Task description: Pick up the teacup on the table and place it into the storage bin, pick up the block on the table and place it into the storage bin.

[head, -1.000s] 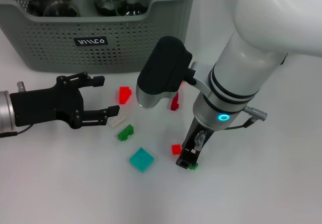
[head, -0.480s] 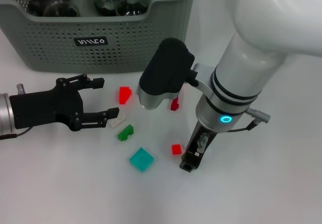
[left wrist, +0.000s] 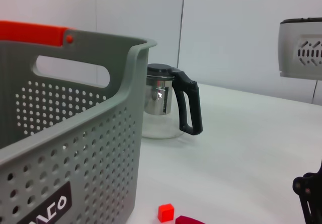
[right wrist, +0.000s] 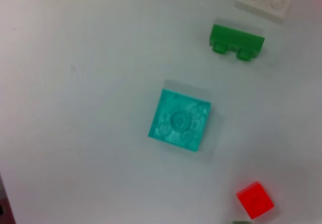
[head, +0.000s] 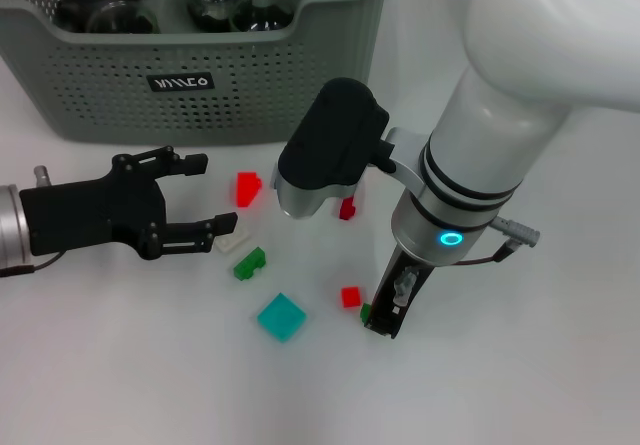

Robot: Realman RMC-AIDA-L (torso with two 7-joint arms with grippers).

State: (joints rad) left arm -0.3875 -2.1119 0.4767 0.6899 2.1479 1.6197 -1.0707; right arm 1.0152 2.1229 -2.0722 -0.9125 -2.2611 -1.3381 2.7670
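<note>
Right gripper has shifted rightward, now closing on a small green block on the white surface; left gripper spread open near the storage bin holding dark glassware

Bright, even overhead light; soft faint shadows; right wrist view blurred.

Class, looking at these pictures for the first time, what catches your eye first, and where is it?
The big white right arm, its gripper down on the table by a small red cube. Bright blocks lie scattered, a teal one nearest. Behind stands the grey-green bin; the open left gripper waits before it.
</note>
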